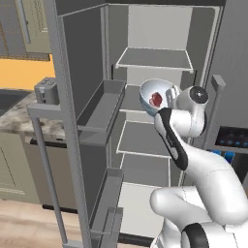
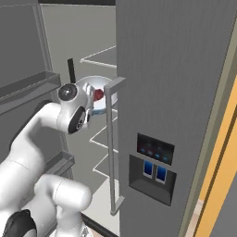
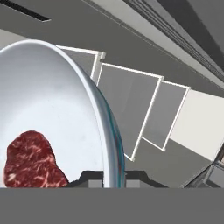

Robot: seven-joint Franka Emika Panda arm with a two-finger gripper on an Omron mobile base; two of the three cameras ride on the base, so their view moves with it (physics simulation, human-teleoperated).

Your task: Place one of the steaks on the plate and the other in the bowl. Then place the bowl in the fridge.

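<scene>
One slab of raw red, white-marbled steak (image 3: 33, 159) lies inside the deep round white bowl with a pale blue pattern outside (image 3: 48, 100), and the two-finger gripper (image 3: 114, 178) is pinched on that bowl's rim, one finger inside the wall and one outside. From the hand camera the bowl sits directly at the fingertips and off to the left, its rim running edge-on up the picture, so the bowl appears tipped on its side relative to the hand; in the left base view it also looks tilted, its mouth turned toward the camera, though how steeply is hard to judge.

Past the bowl stand the pale grey shelves (image 1: 145, 138) of the tall dark grey fridge (image 2: 176, 83), whose left door (image 1: 72, 121) hangs wide open. The bowl hangs in the opening, in front of and slightly above the middle shelf, not yet resting on it. Setting it down calls for reaching straight inward and levelling the rim so the steak stays put.
</scene>
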